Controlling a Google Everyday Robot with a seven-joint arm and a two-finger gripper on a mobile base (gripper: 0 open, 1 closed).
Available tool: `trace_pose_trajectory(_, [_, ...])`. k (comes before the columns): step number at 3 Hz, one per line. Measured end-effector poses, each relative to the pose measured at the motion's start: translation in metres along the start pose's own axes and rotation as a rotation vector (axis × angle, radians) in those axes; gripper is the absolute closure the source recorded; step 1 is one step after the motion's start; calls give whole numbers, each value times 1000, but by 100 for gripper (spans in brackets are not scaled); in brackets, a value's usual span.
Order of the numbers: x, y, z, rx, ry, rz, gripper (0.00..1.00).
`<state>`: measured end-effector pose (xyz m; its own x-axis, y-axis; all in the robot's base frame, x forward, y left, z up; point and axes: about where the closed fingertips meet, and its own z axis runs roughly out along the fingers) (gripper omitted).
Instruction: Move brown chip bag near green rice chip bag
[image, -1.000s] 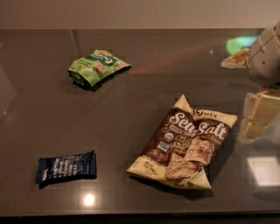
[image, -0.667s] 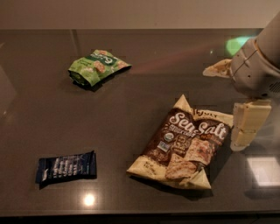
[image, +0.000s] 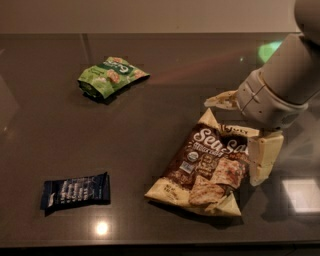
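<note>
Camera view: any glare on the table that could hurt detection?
Camera view: dim overall; the glossy table throws a round hotspot near the front edge, by the dark blue wrapper, and a pale rectangular reflection at right, beside the open gripper at the brown chip bag's upper-right corner. The green rice chip bag is glare-free.

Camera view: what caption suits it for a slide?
Open gripper hovers at the brown chip bag, on its right; green rice chip bag lies apart, upper left.

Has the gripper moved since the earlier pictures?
Yes. The gripper, fingers open, moved left and down in view, to the upper right corner of the unmoved brown chip bag.
</note>
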<state>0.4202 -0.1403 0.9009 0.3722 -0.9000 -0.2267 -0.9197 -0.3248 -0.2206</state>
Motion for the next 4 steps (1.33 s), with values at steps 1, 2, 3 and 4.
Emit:
trace_pose_trajectory(1, [-1,7,16,-20,13,-80,0])
trace_pose_trajectory(2, [1,14,32,-45,27,-132,0])
trace_pose_trajectory(3, [2,17,44,-69,41,-159,16])
trace_pose_trajectory(4, [0,17,48,-80,48,-166,39])
